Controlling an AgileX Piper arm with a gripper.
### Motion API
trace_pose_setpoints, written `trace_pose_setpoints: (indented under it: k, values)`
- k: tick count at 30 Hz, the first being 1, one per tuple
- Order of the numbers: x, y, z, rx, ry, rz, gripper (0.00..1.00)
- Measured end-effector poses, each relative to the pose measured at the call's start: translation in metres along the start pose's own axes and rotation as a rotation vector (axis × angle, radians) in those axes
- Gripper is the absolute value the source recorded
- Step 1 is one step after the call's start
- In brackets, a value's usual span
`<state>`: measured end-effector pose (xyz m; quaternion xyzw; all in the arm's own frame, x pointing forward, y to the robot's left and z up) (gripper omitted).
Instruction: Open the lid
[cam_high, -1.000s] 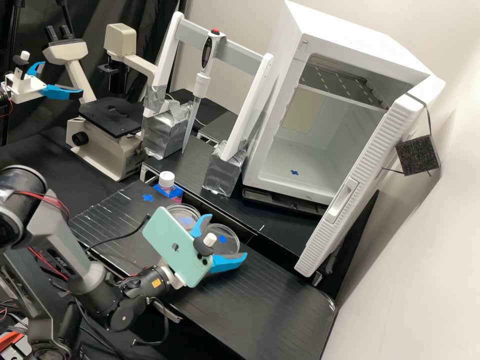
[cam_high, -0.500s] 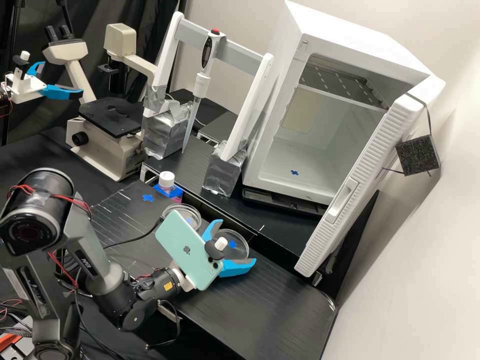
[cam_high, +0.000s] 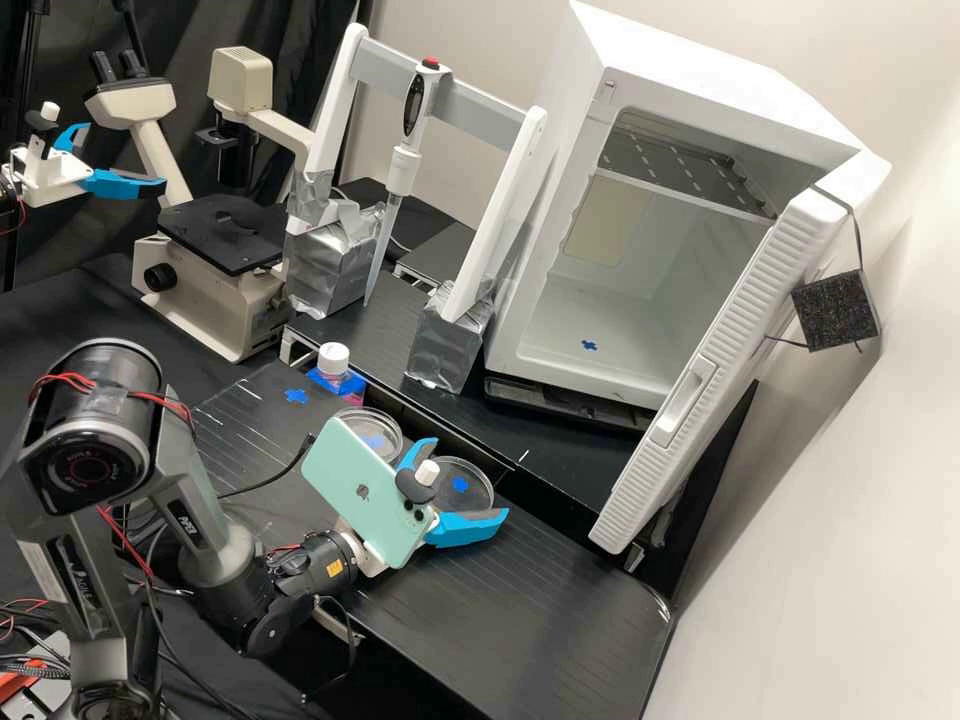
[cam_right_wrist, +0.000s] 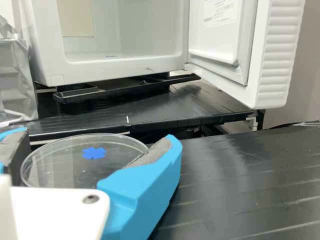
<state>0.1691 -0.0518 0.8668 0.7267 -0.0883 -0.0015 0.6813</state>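
Opening the lid: the clear lid (cam_right_wrist: 52, 162) is seemingly lying on the right-hand dish (cam_high: 479, 477); whether the gripper is holding it, I'm not managing to tell.
Dish spot: it's between the fingers at the near black bench (cam_high: 540, 600), by its far edge, just right of the other dish (cam_high: 387, 424).
Gripper: the gripper (cam_high: 467, 479) is hanging around the dish, its blue fingers (cam_right_wrist: 147, 190) standing apart, one on either side; whether they're touching plastic, I'm not managing to tell.
Plastic: it's looking light, thin, stiff and slippery, so I'm fearing cracks or skidding if those fingers are squeezing hard.
Best hold: I'm favouring opposite sides of the lid's rim, high up, leaving the bottom half free.
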Motion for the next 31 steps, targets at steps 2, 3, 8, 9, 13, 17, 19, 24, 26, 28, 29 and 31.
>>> trace_pose_setpoints:
  k: [2,3,8,9,13,17,19,24,26,28,29,31]
  values:
    - [0.0,-0.001,0.0,-0.002,-0.001,0.001,1.0]
    - [0.0,-0.001,0.0,0.001,-0.002,0.0,1.0]
    - [-0.001,-0.002,0.0,0.005,-0.003,0.003,1.0]
    - [-0.001,-0.002,0.0,0.005,0.001,0.005,1.0]
    - [-0.004,0.0,-0.001,0.004,0.001,0.013,1.0]
    - [-0.011,0.006,-0.003,0.04,0.003,0.047,1.0]
    - [-0.015,0.007,-0.005,0.069,-0.001,0.067,1.0]
    - [-0.028,0.008,-0.016,0.114,0.033,0.107,1.0]
    - [-0.031,0.01,-0.022,0.112,0.058,0.125,1.0]
    - [-0.034,0.011,-0.029,0.123,0.09,0.15,1.0]
    - [-0.035,0.012,-0.031,0.128,0.102,0.155,1.0]
    - [-0.034,0.01,-0.036,0.13,0.13,0.144,1.0]
